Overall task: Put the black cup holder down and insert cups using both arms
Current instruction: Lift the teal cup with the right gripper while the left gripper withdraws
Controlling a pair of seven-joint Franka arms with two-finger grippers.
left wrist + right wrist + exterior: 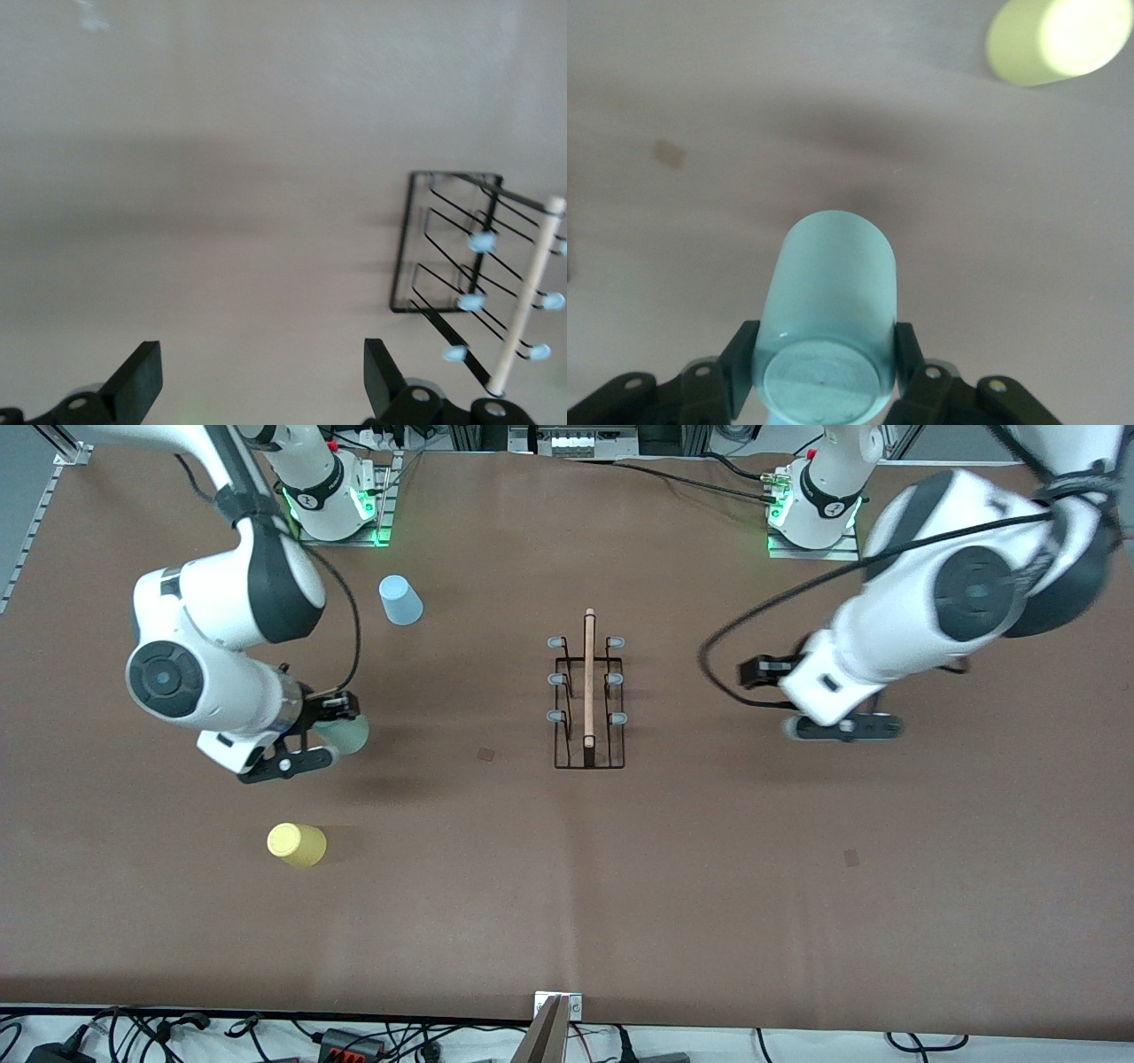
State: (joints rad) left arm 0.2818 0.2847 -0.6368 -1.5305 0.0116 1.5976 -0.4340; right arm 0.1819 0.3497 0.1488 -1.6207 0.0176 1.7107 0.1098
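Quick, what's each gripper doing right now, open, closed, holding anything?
Left gripper: open, empty, beside the black cup holder.
Right gripper: shut on the mint green cup.

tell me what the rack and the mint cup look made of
Rack: thin black wire, probably coated metal, with a pale wooden bar on top and soft-looking grey-blue peg tips.
Mint cup, clamped in the right pincer: smooth, slightly translucent, likely plastic.

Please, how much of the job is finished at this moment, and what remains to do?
Done: the black cup holder stands mid-table, all pegs bare. In hand: the right claw is shut on the mint cup. The left claw is open, empty, beside the holder. Left: all three cups need inserting; the yellow cup and blue cup sit untouched.
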